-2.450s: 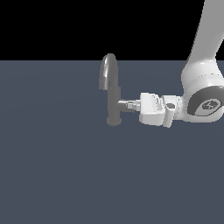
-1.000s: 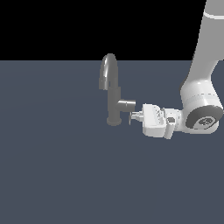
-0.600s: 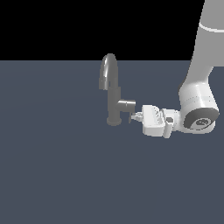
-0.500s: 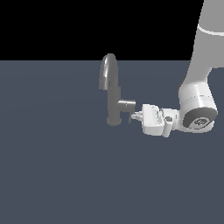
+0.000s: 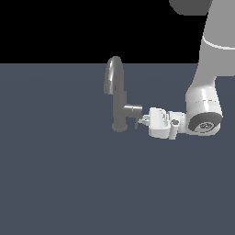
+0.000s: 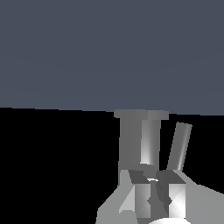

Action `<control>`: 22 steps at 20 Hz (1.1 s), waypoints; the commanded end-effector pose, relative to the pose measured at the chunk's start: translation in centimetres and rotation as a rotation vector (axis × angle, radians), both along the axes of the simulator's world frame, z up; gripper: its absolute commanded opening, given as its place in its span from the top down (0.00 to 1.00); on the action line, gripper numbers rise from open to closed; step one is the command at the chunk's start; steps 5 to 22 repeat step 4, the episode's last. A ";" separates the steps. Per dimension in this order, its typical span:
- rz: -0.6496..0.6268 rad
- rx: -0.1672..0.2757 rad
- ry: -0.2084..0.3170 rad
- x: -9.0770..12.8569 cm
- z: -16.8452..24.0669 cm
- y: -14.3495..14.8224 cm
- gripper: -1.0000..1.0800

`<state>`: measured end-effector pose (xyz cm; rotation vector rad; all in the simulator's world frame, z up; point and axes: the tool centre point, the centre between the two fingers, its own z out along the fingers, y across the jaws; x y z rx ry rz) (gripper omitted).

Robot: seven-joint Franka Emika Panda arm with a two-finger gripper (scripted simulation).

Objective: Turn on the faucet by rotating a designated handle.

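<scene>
1. The arm (image 5: 209,69) comes down from the upper corner on the exterior view's right, bends at a rounded white wrist joint, and reaches level towards the exterior view's left.
2. The claw (image 5: 143,120) lies horizontal, low over the worktop (image 5: 59,174), its tips pointing at the faucet (image 5: 119,98).
3. The faucet stands upright on the dark slate-coloured worktop, a little left of the exterior view's middle, with an arched spout on a cylindrical body and a round base.
4. A short horizontal stub juts from the body towards the exterior view's right, and the claw's tips sit right at its end.
5. The handle (image 5: 136,124) shows only as a small dark sliver below the stub's end, just beside the claw's tips; its shape is hard to make out.
6. In the wrist view the fingers (image 6: 139,192) stand partly open, with a gap between them.
7. I cannot tell whether anything is pinched in that gap, or whether the tips touch the stub or the handle.
8. The wrist view shows the faucet's body (image 6: 140,140) close beyond the fingertips, with a slanted grey rod beside it.
9. The arm's upper part is cut off by the exterior view's top edge.
10. No writing or brand can be read anywhere; the wrist joint bears only a round end cap.
</scene>
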<state>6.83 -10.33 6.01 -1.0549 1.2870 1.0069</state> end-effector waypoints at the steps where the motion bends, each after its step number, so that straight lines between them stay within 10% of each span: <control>1: 0.013 0.010 0.032 -0.1 -2.2 1.5 1.00; 22: 0.011 0.009 0.036 0.2 -2.5 1.5 1.00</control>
